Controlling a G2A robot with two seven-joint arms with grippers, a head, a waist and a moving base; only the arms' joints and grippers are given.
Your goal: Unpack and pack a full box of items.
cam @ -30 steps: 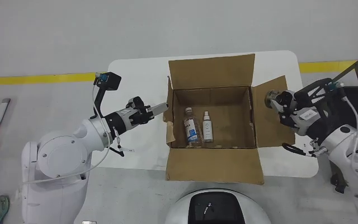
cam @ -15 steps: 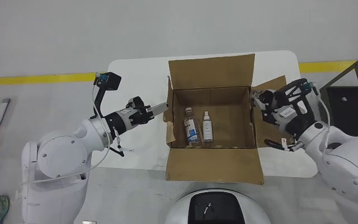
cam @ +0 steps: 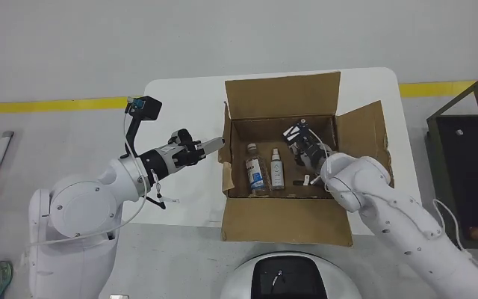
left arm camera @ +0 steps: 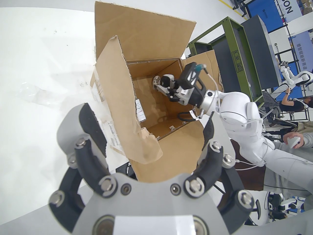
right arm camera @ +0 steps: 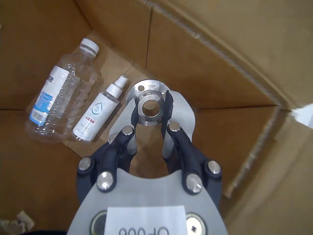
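An open cardboard box [cam: 284, 224] stands on the white table [cam: 187, 105]. On its floor lie a clear water bottle [cam: 255, 172] [right arm camera: 61, 99] and a small white spray bottle [cam: 277, 170] [right arm camera: 97, 110], side by side. My right gripper [cam: 302, 146] [right arm camera: 150, 106] hangs inside the box beside the spray bottle, shut on a round metal flange [right arm camera: 154, 86] [left arm camera: 156, 81]. My left gripper [cam: 219, 143] [left arm camera: 146, 121] stands open at the box's left side. The torn left flap [left arm camera: 137, 113] rises between its fingers.
A dark green metal cart [cam: 452, 134] stands off the table's right end. The box's right flap [cam: 366, 149] is folded outward, and the back flap [cam: 284, 93] leans up and back from the rim. Crumpled clear plastic [left arm camera: 36, 94] lies on the table left of the box.
My right arm has swung from beyond the right flap into the box, carrying the metal flange. The left arm has stayed still.
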